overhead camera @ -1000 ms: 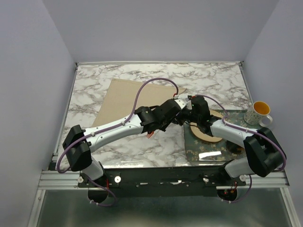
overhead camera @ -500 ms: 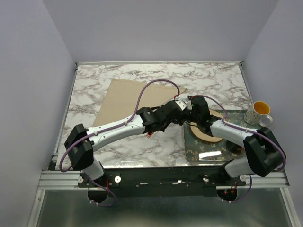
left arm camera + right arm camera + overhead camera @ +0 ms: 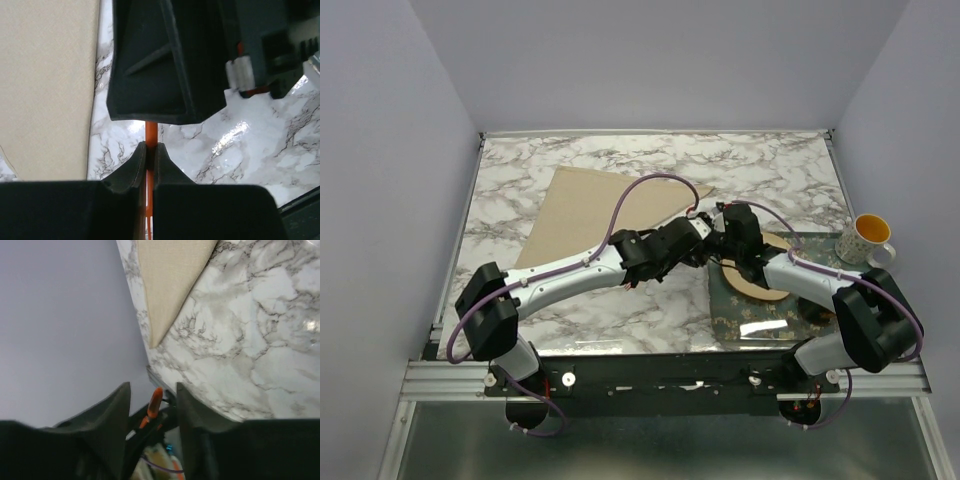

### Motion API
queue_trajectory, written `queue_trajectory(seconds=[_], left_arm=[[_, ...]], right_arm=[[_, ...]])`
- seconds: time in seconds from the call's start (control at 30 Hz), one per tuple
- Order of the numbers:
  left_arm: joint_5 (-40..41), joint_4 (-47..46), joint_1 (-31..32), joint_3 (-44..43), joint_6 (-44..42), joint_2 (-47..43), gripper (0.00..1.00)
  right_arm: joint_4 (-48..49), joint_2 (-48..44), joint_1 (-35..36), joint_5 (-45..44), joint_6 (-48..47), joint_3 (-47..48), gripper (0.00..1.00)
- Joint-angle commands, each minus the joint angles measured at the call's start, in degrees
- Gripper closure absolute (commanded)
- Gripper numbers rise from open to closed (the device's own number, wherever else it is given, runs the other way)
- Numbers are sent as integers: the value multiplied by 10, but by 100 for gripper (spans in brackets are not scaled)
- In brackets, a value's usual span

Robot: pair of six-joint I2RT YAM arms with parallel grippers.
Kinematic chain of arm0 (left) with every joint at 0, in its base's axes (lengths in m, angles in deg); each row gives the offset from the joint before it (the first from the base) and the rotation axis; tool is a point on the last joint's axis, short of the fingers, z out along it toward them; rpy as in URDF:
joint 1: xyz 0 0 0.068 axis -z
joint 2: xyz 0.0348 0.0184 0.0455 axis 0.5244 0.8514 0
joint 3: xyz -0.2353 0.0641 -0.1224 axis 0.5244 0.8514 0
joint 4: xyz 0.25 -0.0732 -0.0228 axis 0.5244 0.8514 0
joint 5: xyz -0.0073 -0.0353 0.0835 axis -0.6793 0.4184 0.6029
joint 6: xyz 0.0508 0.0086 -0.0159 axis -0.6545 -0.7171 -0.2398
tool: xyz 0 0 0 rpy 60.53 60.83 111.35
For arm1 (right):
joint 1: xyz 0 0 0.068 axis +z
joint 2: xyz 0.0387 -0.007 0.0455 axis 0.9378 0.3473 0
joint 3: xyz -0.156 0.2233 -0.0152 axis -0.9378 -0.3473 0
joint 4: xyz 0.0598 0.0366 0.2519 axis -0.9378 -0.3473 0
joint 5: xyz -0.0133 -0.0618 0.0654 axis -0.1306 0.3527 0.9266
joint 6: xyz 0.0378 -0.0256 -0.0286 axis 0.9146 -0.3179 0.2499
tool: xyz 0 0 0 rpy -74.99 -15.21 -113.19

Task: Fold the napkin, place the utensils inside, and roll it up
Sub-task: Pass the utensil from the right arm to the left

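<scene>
The tan napkin (image 3: 590,205) lies flat on the marble table, folded to a triangle, left of both grippers; it also shows in the left wrist view (image 3: 45,90) and the right wrist view (image 3: 172,275). A slim orange utensil (image 3: 151,132) stands upright between the fingers of my left gripper (image 3: 150,147), which is shut on its handle. The two grippers meet tip to tip above the table's middle: left gripper (image 3: 703,242), right gripper (image 3: 720,232). My right gripper (image 3: 152,395) is open, and the utensil's tip (image 3: 154,402) sits in the gap, touching neither finger.
A round tan plate (image 3: 760,285) rests on a green patterned placemat (image 3: 750,315) at the front right, under the right arm. A white and yellow mug (image 3: 865,238) stands at the right edge. Purple cables loop over both arms.
My left gripper has closed onto the orange utensil. My right gripper, shut on it before, has opened. The left arm has edged slightly downward.
</scene>
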Motion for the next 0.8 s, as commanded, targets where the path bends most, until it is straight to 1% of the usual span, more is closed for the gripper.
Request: queue_trajectory(seconds=[0.0,0.03,0.07,0.1,0.13,0.17,0.2,0.23,0.3,0.33,0.4,0.43,0.57,0.63,0.7,0.77], left_arm=[[-34,9,-44,52,-73,-46,97],[-52,8,-58,62,-92,-59,98],[-71,6,-73,71,-107,-81,98],[-90,5,-109,85,-125,-88,98],[-91,5,-126,91,-154,-94,98],[-89,2,-145,97,-172,-100,99],[-84,-10,-176,102,-182,-103,99],[-107,-13,-197,97,-193,-101,100],[-137,-11,-239,83,-201,-76,100],[-161,-11,-274,72,-206,-64,100],[-204,-13,-300,62,-220,-28,100],[-216,-15,-311,54,-228,-17,100],[-217,-22,-346,31,-278,44,100],[-218,-41,-358,16,-305,57,100],[-259,-44,-376,-4,-322,82,100],[-260,-38,-379,-40,-330,113,99]], right_arm=[[-10,-7,-48,2,-86,0,29],[-23,-14,-65,11,-134,3,25],[-41,-21,-80,14,-160,7,22],[-69,-39,-108,14,-184,8,21],[-85,-47,-122,14,-225,9,21],[-99,-55,-135,14,-239,7,21],[-107,-64,-153,15,-254,0,21],[-119,-79,-157,18,-280,-2,21],[-140,-92,-158,32,-301,0,21],[-155,-96,-158,42,-315,1,21],[-172,-107,-159,63,-329,4,21],[-206,-110,-158,61,-346,6,21],[-230,-117,-158,96,-368,7,21],[-238,-116,-157,104,-374,8,21],[-239,-111,-158,117,-381,7,21],[-250,-108,-158,125,-391,7,21]])
